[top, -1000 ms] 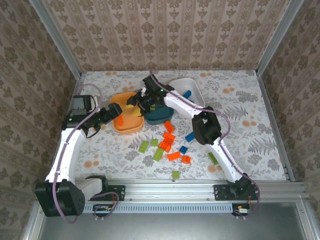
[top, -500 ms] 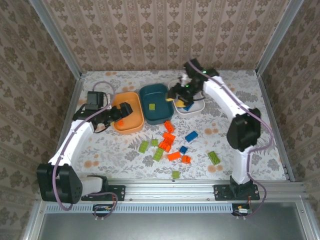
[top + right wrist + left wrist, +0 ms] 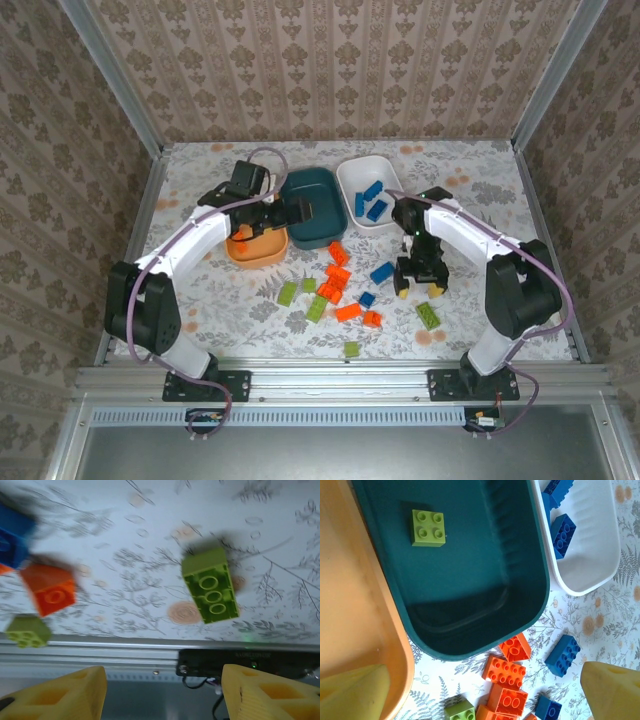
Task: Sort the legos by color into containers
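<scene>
- Damask-papered walls box in a floral desk (image 3: 200, 290). From the top camera, the three containers sit side by side at its middle: orange dish (image 3: 255, 255), teal dish (image 3: 325, 200) and white dish (image 3: 352, 175). The white one already holds blue bricks (image 3: 375, 197).
- Loose legos (image 3: 338, 290) lie scattered just in front of the dishes, so I judge most of the sorting is not yet done.
- In the same view, the left gripper (image 3: 290, 212) hangs over the near-left side of the teal dish. The right gripper (image 3: 420, 282) points down at the desk between a blue brick (image 3: 381, 272) and a lime brick (image 3: 428, 315) — probably lining up a pick.
- From the left wrist, the yellow fingers are spread wide with nothing between them. Beneath them the teal dish holds one square green brick (image 3: 428, 527), which suggests green belongs there. Orange bricks (image 3: 505, 672) lie on the desk just past its rim.
- The right wrist view is blurred, but its fingers stand apart and empty. The lime brick lies flat on the desk ahead, and an orange brick (image 3: 50, 592) lies well apart from it — neither is touched.
</scene>
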Action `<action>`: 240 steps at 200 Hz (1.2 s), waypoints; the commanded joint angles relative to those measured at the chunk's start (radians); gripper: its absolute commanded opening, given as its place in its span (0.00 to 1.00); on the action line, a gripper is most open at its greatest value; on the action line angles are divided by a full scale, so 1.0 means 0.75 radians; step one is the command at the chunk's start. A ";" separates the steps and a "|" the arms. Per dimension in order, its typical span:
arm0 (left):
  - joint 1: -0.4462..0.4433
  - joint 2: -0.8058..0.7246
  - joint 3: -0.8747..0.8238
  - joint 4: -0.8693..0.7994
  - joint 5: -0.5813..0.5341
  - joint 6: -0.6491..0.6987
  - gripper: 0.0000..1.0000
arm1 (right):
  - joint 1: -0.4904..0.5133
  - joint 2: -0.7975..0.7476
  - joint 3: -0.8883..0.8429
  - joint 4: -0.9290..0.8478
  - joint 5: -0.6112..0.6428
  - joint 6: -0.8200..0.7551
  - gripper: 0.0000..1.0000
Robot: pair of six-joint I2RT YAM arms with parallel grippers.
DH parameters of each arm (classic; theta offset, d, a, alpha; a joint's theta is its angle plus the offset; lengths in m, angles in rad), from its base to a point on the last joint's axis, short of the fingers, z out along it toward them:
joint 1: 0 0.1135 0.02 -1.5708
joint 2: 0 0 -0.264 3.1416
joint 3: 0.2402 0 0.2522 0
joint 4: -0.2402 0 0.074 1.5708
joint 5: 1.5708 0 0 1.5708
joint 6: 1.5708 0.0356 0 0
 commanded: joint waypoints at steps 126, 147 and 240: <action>0.014 -0.060 0.002 -0.033 -0.032 -0.005 1.00 | -0.046 0.273 -0.165 0.234 0.165 -0.019 0.65; 0.024 -0.065 -0.002 -0.037 -0.028 -0.003 1.00 | -0.068 0.294 -0.198 0.274 0.130 -0.025 0.63; 0.048 -0.069 -0.006 -0.048 -0.018 0.002 1.00 | -0.130 0.260 -0.220 0.291 0.108 -0.015 0.32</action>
